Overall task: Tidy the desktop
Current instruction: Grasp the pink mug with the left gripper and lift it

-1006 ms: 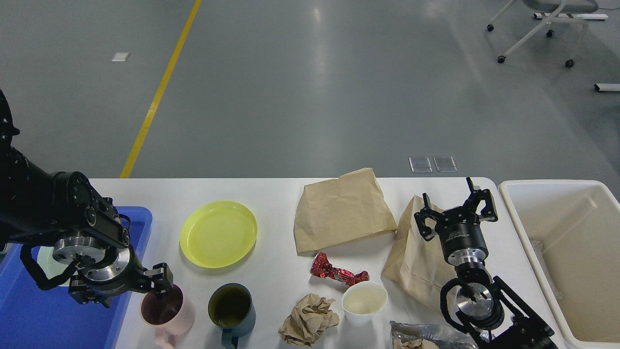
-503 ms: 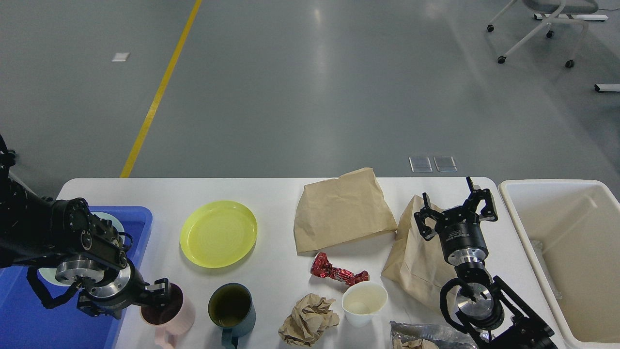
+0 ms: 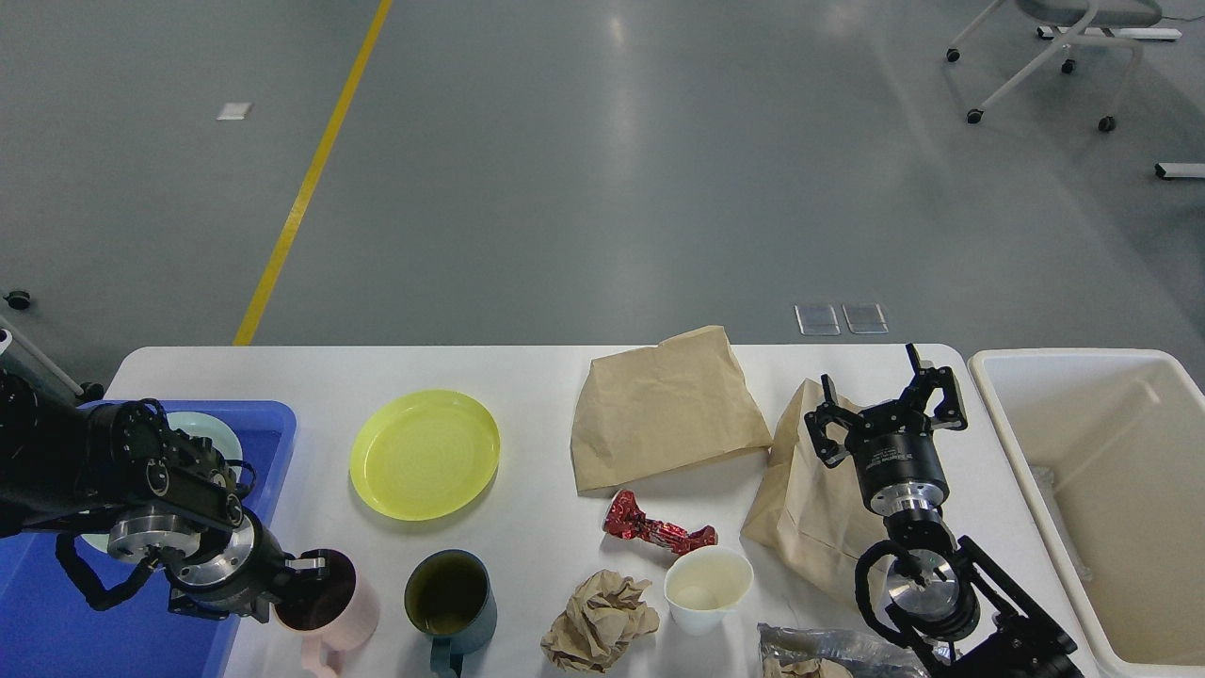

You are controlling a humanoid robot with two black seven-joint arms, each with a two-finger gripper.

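Over the last second, lowered and drawn back toward the near-left corner of the wide white table: left end effector, fingers now at the rim of the pink mug, grip state impossible to tell; probably the start of lifting it into the blue tray. Unmoved, spread wide and empty above a creased brown paper bag: right end effector. Elsewhere: glossy yellow plate, dark mug, crumpled paper ball, shiny red wrapper, white paper cup.

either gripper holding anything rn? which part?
Left gripper sits at the rim of the pink mug, on its left side; a closed grip cannot be confirmed. Right gripper is open above a brown paper bag, holding nothing.
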